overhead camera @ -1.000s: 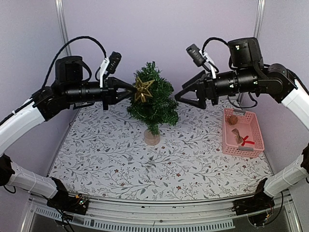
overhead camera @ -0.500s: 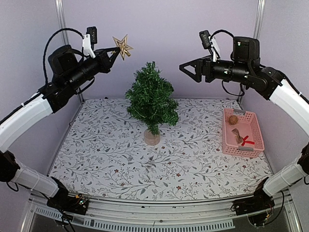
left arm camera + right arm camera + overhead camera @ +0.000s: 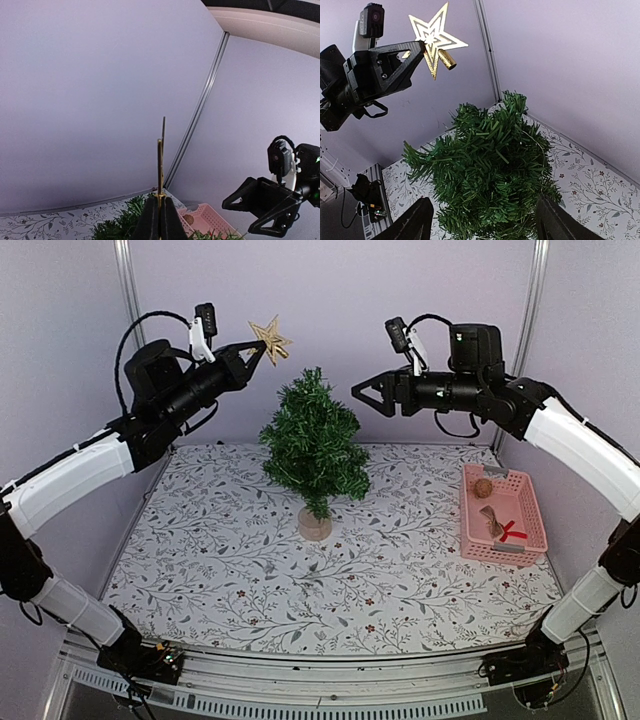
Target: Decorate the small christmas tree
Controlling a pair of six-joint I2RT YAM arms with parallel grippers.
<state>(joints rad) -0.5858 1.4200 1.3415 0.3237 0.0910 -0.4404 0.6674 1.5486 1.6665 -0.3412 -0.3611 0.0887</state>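
1. For the left gripper (image 3: 252,352): reaches up and forward on a long raised arm, points toward 2 o'clock, pinches a gold star (image 3: 270,338) by its lower edge. Seen from its own wrist, presses both fingers (image 3: 151,222) together on the star, which shows edge-on there.
2. For the right gripper (image 3: 366,398): stretches level toward 9 o'clock from a bent elbow, stands spread wide, grips nothing.
3. For the small christmas tree (image 3: 314,440): stands upright on the table (image 3: 200,570), just past the middle toward 12 o'clock. Sits at 5 o'clock of the star and 8 o'clock of the right gripper, apart from both.
4. For room: leaves open air between star and tree tip, and between the two grippers. Leaves bare tabletop at 6 and 9 o'clock of the trunk. Backs onto lilac walls (image 3: 330,300) at 12 o'clock. Keeps a pink basket (image 3: 503,552) at 3 o'clock, near the right edge, well apart from the tree.
5. For materials: shows bushy dark-green needles, a thin trunk and a round pale wooden base (image 3: 314,528). Shows a flat five-point outline star with a short gold tube behind. Shows a slotted plastic basket and a tabletop printed with grey leafy sprigs.
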